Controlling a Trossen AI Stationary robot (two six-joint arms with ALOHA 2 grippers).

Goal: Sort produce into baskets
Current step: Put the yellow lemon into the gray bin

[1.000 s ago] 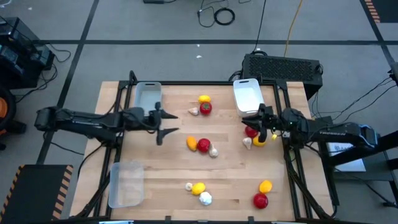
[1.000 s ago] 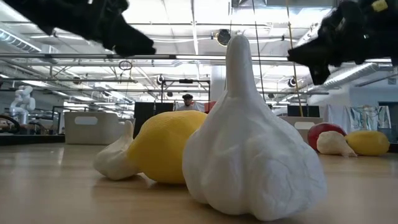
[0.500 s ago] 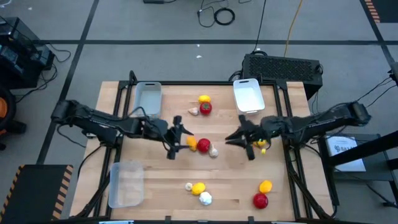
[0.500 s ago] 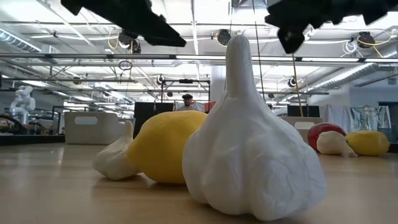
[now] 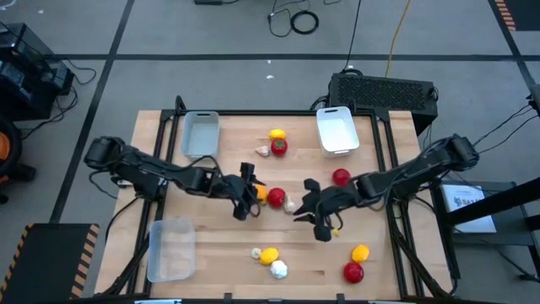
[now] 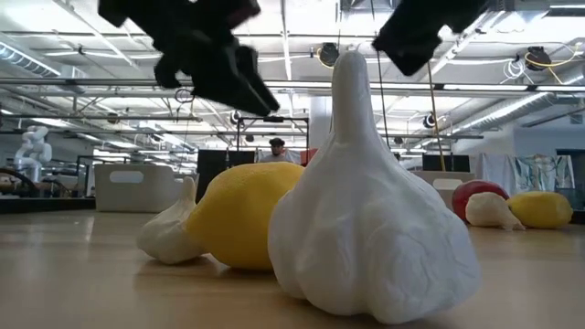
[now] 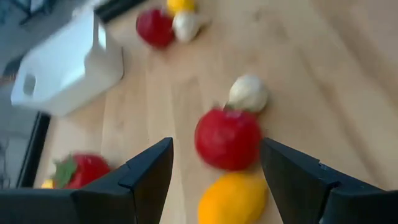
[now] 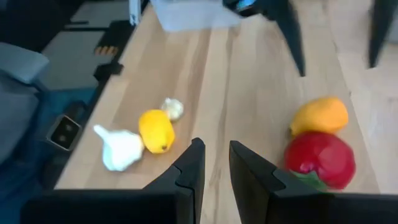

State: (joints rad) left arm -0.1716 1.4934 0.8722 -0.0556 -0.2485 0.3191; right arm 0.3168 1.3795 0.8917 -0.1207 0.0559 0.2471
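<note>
In the middle of the table lie an orange lemon, a red piece and a garlic bulb, close together. My left gripper is open and empty just left of them. In its wrist view the red piece and the lemon show ahead between the spread fingers. My right gripper is just right of the garlic, empty, with a narrow gap between its fingers. The grey basket, white basket and clear basket hold nothing that shows.
Far middle: lemon, red piece, garlic. Another red piece lies near the right arm. Near edge: lemon between two garlic bulbs; a lemon and red piece at near right.
My left gripper has gone toward the table's right and near edges and come down to the middle group of produce. My right gripper has gone toward the left and near edges to the same group. No produce has moved.
</note>
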